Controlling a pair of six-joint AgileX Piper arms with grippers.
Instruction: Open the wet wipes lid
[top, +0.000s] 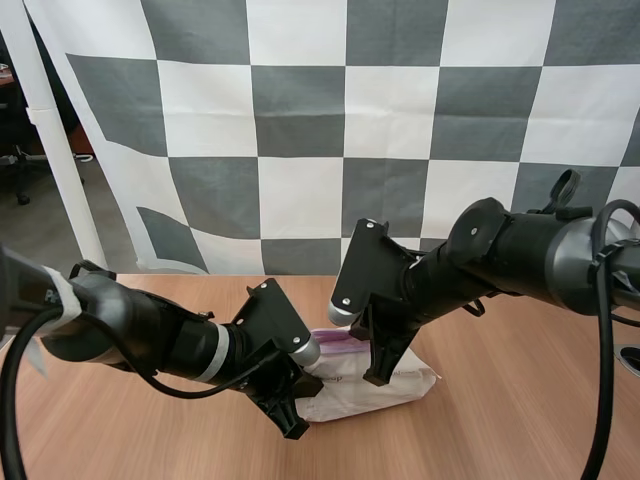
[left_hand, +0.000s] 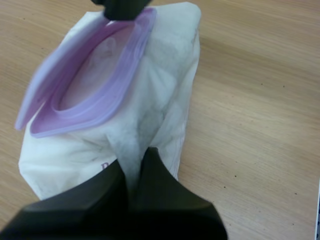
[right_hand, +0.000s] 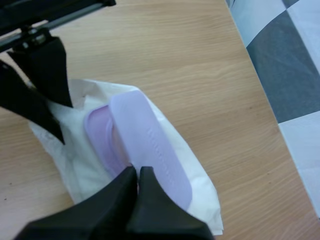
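The wet wipes pack (top: 385, 388), a soft white pouch, lies on the wooden worktop (top: 520, 400) toward its near edge, close to the middle.

In the high view the left fingers (top: 290, 415) meet the pack at its 8 o'clock end, and the right fingers (top: 380, 365) come down on it from 12 o'clock. The purple lid (top: 338, 343) shows at about 11 o'clock on the pack, between the two arms.

From the left wrist view the left fingers (left_hand: 150, 170) are drawn narrow, pinching a fold of the pack's (left_hand: 165, 90) white wrapper at its near end. The lid (left_hand: 42, 85) is tilted up off its purple oval frame (left_hand: 107, 97), and the right arm's fingers (left_hand: 125, 7) sit at the lid's far end.

From the right wrist view the right fingers (right_hand: 137, 182) are closed together at the near edge of the lid (right_hand: 150, 140), which stands raised beside the frame (right_hand: 97, 130). The left arm's fingers (right_hand: 37, 95) touch the pack's (right_hand: 200, 195) far end.
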